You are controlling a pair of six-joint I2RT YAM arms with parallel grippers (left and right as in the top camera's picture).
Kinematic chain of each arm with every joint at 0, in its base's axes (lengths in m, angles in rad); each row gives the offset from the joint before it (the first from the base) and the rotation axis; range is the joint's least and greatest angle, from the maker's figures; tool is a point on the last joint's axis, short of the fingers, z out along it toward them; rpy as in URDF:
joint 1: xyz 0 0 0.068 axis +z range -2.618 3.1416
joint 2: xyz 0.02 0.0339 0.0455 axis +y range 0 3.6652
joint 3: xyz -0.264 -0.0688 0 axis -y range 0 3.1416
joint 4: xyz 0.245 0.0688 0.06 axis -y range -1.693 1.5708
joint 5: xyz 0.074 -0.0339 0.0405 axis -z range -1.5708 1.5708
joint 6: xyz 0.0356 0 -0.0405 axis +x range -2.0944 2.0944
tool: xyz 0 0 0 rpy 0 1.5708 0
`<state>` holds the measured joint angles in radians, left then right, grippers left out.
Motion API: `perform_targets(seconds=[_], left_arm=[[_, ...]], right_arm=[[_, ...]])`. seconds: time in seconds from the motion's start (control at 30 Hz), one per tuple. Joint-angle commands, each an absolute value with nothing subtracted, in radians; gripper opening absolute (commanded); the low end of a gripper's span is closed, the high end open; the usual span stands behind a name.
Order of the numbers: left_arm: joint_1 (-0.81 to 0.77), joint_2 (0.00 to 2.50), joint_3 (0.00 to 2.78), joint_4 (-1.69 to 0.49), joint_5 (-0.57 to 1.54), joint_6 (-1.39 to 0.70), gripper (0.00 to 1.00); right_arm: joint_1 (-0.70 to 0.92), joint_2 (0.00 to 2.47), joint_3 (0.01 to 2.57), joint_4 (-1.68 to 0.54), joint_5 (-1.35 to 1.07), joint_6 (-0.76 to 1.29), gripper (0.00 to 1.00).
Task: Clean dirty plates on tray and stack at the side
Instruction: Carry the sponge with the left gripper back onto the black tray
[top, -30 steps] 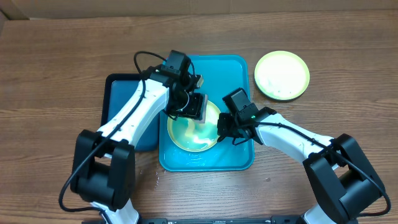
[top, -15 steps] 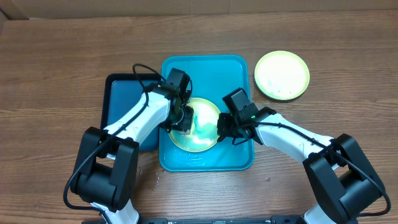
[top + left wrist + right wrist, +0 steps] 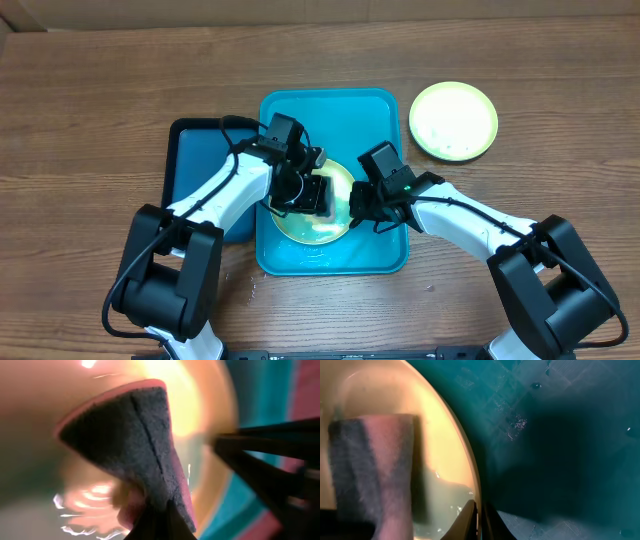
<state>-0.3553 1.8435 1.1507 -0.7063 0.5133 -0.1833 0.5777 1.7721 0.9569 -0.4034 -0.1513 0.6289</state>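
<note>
Two plates show from overhead. The clean plate (image 3: 453,121) lies on the desk (image 3: 100,100) at 2 o'clock of the tray (image 3: 340,110), well apart from both arms. The tray plate (image 3: 322,228) sits in the tray's 6 o'clock half. The left jaws are clenched on a sponge (image 3: 315,192) pressed to that plate's middle, slightly toward 3 o'clock, and some bare face lies toward 6 o'clock from them. The right jaws pinch the rim at 3 o'clock, steadying it. The left arm is the nearer one for wiping. A navy tray (image 3: 195,160) lies at 9 o'clock. Whether a third plate hides underneath I cannot tell.

In the left wrist view the sponge (image 3: 135,445) fans out from the shut jaws over the glaring plate (image 3: 30,435). Smudges are lost in blur. Dark bars at 3 o'clock are likely the other arm.

In the right wrist view the jaws close on the plate (image 3: 380,390) rim at 6 o'clock, with the sponge (image 3: 370,470) at 8 o'clock and wet tray (image 3: 560,435) at 3 o'clock.
</note>
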Motion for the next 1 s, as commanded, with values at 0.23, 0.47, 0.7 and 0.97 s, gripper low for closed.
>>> perform_targets(seconds=[0.23, 0.47, 0.7, 0.97], left_arm=[[-0.175, 1.735, 1.324, -0.909, 0.419, -0.111, 0.04], [-0.009, 1.714, 1.325, -1.063, 0.189, -0.111, 0.04], [0.091, 1.715, 1.296, -1.1, 0.032, -0.154, 0.04], [0.099, 1.715, 1.187, -0.978, -0.134, -0.21, 0.04]], right_arm=[[0.583, 1.777, 0.955, -0.398, -0.158, 0.628, 0.07], [0.583, 1.777, 0.955, -0.397, -0.158, 0.628, 0.07], [0.583, 1.777, 0.955, -0.397, -0.158, 0.628, 0.07], [0.583, 1.777, 0.955, -0.397, -0.158, 0.628, 0.07]])
